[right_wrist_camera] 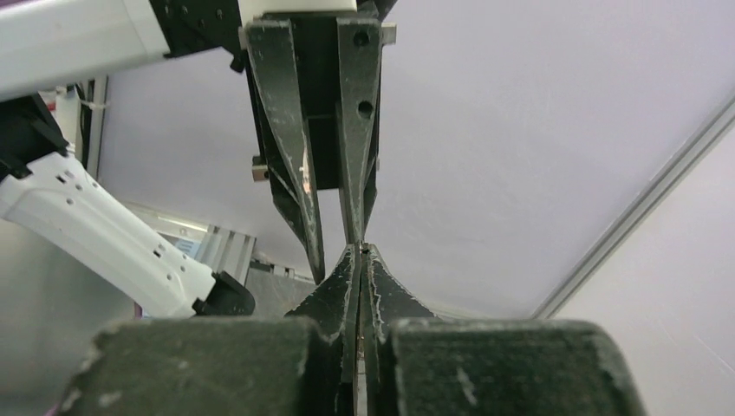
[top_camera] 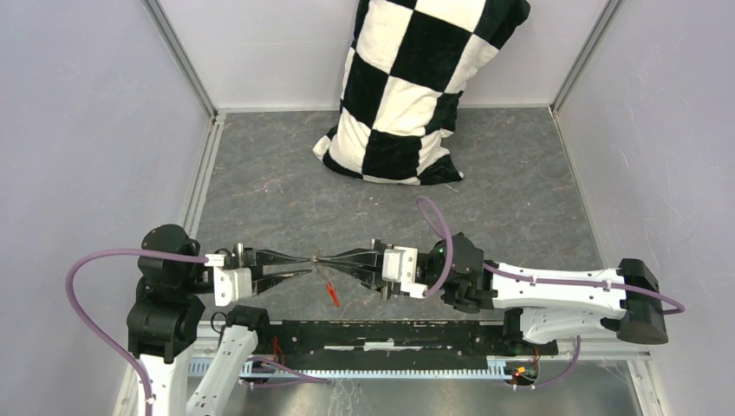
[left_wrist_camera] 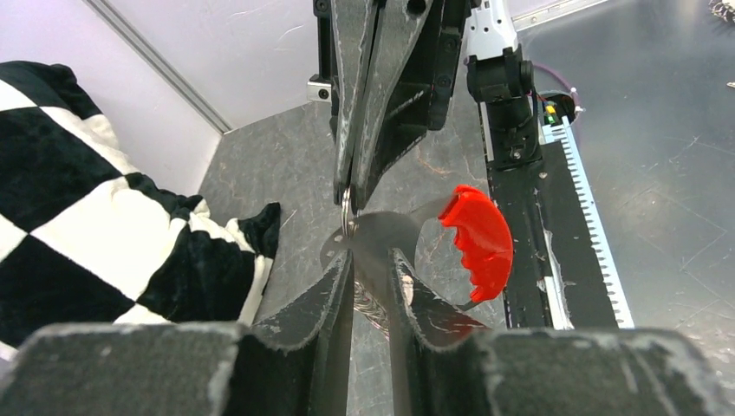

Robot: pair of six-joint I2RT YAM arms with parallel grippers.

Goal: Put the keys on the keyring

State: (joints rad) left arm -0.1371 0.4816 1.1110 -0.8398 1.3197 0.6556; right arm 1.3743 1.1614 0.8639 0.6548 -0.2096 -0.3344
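the grey marbled tabletop (top_camera: 520, 191) carries a black-and-white chequered fabric pillow (top_camera: 407, 87) propped against the back wall, well apart from the work. above the near part of the tabletop the left gripper (top_camera: 312, 265) and the right gripper (top_camera: 326, 259) meet tip to tip in the air. the keyring, thin silver wire rings joined to a flat grey plate with a curved red plastic fob (left_wrist_camera: 477, 243), hangs between them, off the tabletop, with the red part dangling just below the tips. the right fingers are closed tight and pinch a silver wire ring (left_wrist_camera: 347, 211) at their very ends. the left fingers stand narrowly apart, their tips at the grey plate just beside that ring. the right wrist view shows bare wall in their gap, so they appear to clamp nothing. the small metal keys that the task calls for show in no view: not on the tabletop, not in either set of fingers, and none can be made out on the ring. as a judgement, only the lifting and presenting of the keyring is done. picking up each key and threading both on is left, unless one hangs hidden behind the fingers.
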